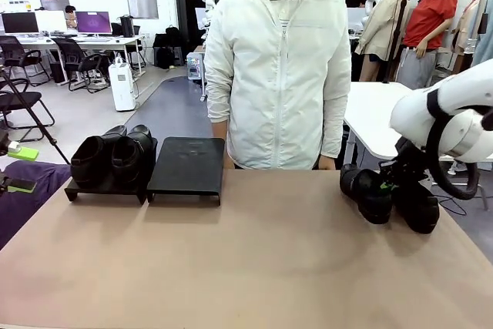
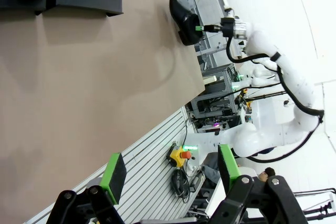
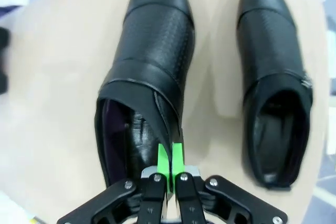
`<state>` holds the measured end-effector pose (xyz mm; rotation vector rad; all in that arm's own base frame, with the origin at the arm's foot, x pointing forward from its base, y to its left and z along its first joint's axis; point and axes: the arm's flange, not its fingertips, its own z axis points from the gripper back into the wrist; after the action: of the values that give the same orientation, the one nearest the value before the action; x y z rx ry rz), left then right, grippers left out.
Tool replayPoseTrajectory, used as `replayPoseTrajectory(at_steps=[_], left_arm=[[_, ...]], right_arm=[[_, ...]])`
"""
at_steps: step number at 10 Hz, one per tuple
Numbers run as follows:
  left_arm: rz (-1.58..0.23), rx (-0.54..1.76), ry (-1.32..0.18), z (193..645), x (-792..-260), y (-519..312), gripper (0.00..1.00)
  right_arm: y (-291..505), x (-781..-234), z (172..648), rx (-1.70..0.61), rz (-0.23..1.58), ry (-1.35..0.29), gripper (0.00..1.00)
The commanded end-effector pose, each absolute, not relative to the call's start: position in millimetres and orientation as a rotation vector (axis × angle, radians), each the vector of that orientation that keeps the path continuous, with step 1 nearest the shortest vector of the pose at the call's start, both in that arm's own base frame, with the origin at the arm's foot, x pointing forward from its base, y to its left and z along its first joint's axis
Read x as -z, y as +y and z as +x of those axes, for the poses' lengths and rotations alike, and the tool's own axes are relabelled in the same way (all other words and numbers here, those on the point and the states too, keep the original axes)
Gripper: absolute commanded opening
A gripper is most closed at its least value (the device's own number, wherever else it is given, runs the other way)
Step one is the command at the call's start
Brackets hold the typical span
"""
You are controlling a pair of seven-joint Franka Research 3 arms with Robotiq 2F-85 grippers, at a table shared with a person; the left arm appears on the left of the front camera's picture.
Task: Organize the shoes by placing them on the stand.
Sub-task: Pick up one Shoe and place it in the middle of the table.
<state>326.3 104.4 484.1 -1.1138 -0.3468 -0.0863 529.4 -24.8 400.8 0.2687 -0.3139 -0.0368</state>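
Observation:
Two black shoes (image 1: 112,158) sit side by side on the left stand (image 1: 104,189). Beside it, the second stand (image 1: 186,166) has a bare top. Two more black shoes lie at the table's right end, one (image 1: 368,193) nearer the middle and one (image 1: 420,207) beside it. My right gripper (image 1: 390,183) reaches down to one of them. In the right wrist view it (image 3: 170,163) is shut, green pads pinching the inner side wall of the left shoe (image 3: 152,51); the other shoe (image 3: 273,77) lies free beside it. My left gripper (image 2: 170,174) hangs open off the table's left edge, nothing between its fingers.
A person in a white jacket (image 1: 277,67) stands at the far edge, a hand (image 1: 327,163) resting near the table. The brown tabletop (image 1: 254,252) has wide free room between the stands and the right-hand shoes. A white table (image 1: 370,117) stands behind on the right.

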Motion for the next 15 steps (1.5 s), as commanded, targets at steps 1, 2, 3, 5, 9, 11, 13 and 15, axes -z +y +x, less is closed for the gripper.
replayPoseTrajectory(at_steps=[1, 2, 3, 5, 9, 11, 13, 15], left_arm=[[-1.112, 0.106, -0.348, 324, -484, 107, 0.91], [-1.112, 0.106, -0.348, 324, -484, 107, 0.91], [-1.112, 0.106, -0.348, 324, -484, 107, 0.91], [-1.112, 0.106, -0.348, 324, -484, 107, 0.91], [-1.112, 0.106, -0.348, 324, -484, 107, 0.91], [-1.112, 0.106, -0.348, 324, -484, 107, 0.91], [-1.112, 0.106, -0.348, 324, -484, 107, 0.91], [-1.112, 0.106, -0.348, 324, -484, 107, 0.91]], right_arm=[[-21, -462, 464, 0.152, 0.371, -0.315, 0.0], [-16, -483, 426, 0.2, 0.4, -0.29, 0.0], [-10, -493, 387, 0.243, 0.409, -0.234, 0.0], [1, -489, 317, 0.238, 0.429, -0.251, 0.0], [1, -492, 327, 0.214, 0.436, -0.23, 0.0], [2, -493, 324, 0.206, 0.429, -0.221, 0.0], [61, -494, 296, 0.203, 0.371, -0.308, 0.0], [124, -488, 283, 0.166, 0.354, -0.309, 0.0]])
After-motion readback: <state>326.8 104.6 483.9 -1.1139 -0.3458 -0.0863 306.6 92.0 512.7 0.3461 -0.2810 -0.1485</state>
